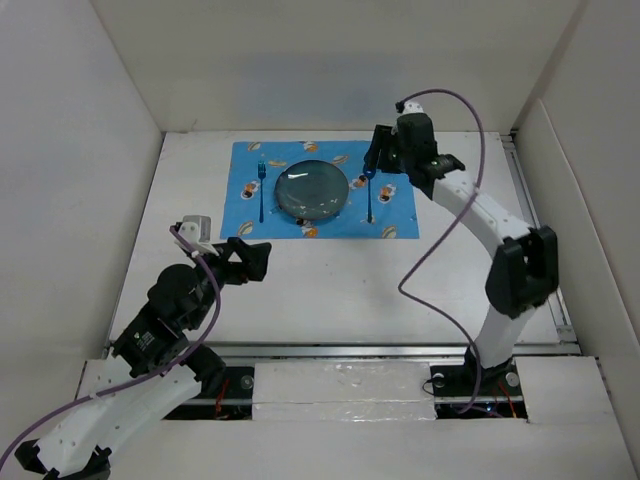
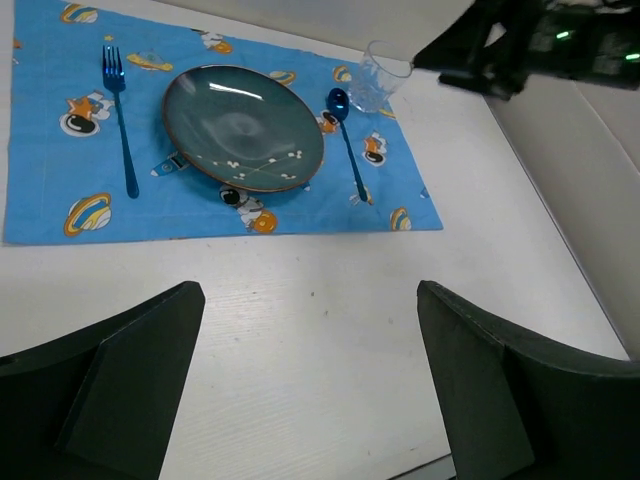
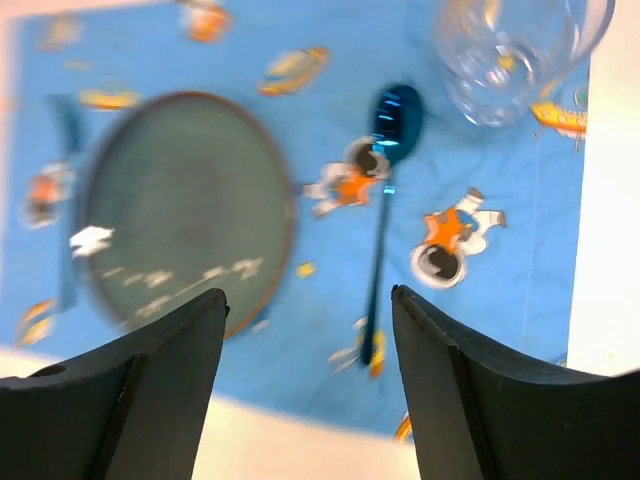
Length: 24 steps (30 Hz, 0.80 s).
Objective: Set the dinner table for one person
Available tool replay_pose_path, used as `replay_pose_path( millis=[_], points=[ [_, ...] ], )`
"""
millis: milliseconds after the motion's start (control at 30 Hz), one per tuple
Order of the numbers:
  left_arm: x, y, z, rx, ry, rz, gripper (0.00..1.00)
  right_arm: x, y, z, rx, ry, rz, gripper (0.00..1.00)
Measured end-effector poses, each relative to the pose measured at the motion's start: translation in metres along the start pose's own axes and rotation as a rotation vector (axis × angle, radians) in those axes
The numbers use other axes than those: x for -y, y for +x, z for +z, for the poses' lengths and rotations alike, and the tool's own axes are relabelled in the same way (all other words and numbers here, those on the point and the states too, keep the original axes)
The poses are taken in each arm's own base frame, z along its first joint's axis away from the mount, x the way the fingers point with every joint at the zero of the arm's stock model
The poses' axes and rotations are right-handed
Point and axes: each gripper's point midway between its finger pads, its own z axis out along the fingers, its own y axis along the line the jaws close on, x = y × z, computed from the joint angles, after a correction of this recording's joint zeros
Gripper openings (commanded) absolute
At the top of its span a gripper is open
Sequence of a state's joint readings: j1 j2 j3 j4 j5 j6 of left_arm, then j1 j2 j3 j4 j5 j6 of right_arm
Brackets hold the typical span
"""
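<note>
- Tabletop first: the dinner table (image 1: pixel 330 290) is the white surface that carries everything, and it is bare along its near edge and both side edges.
- The blue placemat (image 1: pixel 236 205) lies flat near the far edge of the table, about midway between the side edges.
- The plate (image 1: pixel 313 190) sits in the middle of the placemat, clear of all four of its edges.
- Your left gripper (image 2: pixel 310 310) hovers over the near left part of the table, short of the placemat's near edge. Its jaws are spread wide and nothing is in them.
- Your right gripper (image 3: pixel 306 310) hangs over the right end of the placemat. Its jaws are parted and empty, with the spoon showing between them far below.
- The glass (image 2: pixel 378 75) stands upright at the placemat's far right corner, apart from the right gripper.
- The fork (image 1: pixel 262 190) lies left of the plate and the spoon (image 1: pixel 369 195) right of it, both pointing to the far edge.
- As for the step, the setting looks complete, and this reads as the release after the glass.
- For the next move, lift the right arm straight up before you pull it back so a finger does not clip the glass, then park both arms near the table's near edge.
</note>
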<state>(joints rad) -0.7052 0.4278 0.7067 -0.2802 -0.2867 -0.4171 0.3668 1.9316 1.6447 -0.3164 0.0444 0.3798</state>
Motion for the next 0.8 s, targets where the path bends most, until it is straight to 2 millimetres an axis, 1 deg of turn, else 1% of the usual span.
replay_pose_path(
  millis=[33, 67, 100, 133, 167, 200, 267, 300, 333, 367, 433, 567, 633, 667, 700, 733, 800],
  points=[
    [-0.001, 0.000, 0.000, 0.001, -0.004, 0.000, 0.87, -0.025, -0.023, -0.042, 0.082, -0.062, -0.023, 0.50],
    [-0.001, 0.000, 0.000, 0.002, -0.008, -0.003, 0.87, -0.038, -0.032, -0.064, 0.138, -0.102, -0.029, 0.48],
    [-0.002, -0.001, 0.000, 0.004, -0.013, -0.005, 0.87, -0.050, -0.034, -0.089, 0.174, -0.137, -0.042, 0.48],
    [-0.003, -0.001, 0.000, 0.005, -0.017, -0.007, 0.87, -0.062, -0.031, -0.115, 0.200, -0.175, -0.054, 0.97],
    [-0.004, -0.001, 0.000, 0.008, -0.022, -0.009, 0.88, -0.072, -0.029, -0.139, 0.231, -0.212, -0.057, 1.00],
    [-0.005, -0.002, 0.000, 0.012, -0.027, -0.011, 0.88, -0.081, -0.023, -0.161, 0.257, -0.250, -0.075, 1.00],
    [-0.006, -0.004, -0.002, 0.021, -0.033, -0.017, 0.88, -0.088, -0.008, -0.199, 0.292, -0.306, -0.086, 1.00],
    [-0.007, -0.005, -0.004, 0.027, -0.038, -0.021, 0.88, -0.085, -0.001, -0.216, 0.312, -0.321, -0.088, 1.00],
    [-0.009, -0.008, -0.006, 0.037, -0.042, -0.026, 0.89, -0.078, 0.007, -0.230, 0.328, -0.323, -0.084, 1.00],
    [-0.010, -0.012, -0.009, 0.050, -0.049, -0.031, 0.89, -0.067, 0.012, -0.243, 0.353, -0.313, -0.077, 1.00],
    [-0.011, -0.028, -0.018, 0.094, -0.059, -0.048, 0.90, -0.047, 0.018, -0.274, 0.425, -0.303, -0.051, 1.00],
    [-0.015, -0.067, -0.042, 0.230, -0.074, -0.104, 0.92, -0.003, 0.014, -0.341, 0.637, -0.284, 0.054, 1.00],
    [-0.018, -0.079, -0.052, 0.283, -0.079, -0.135, 0.92, 0.016, 0.012, -0.369, 0.735, -0.281, 0.118, 1.00],
    [-0.020, -0.082, -0.055, 0.296, -0.081, -0.148, 0.92, 0.024, 0.013, -0.377, 0.770, -0.274, 0.146, 1.00],
    [-0.020, -0.082, -0.056, 0.301, -0.083, -0.157, 0.92, 0.031, 0.015, -0.380, 0.785, -0.262, 0.161, 1.00],
    [-0.021, -0.081, -0.055, 0.300, -0.084, -0.165, 0.93, 0.036, 0.019, -0.378, 0.788, -0.252, 0.173, 1.00],
    [-0.022, -0.073, -0.051, 0.282, -0.091, -0.172, 0.94, 0.038, 0.027, -0.365, 0.754, -0.228, 0.173, 1.00]
  ],
)
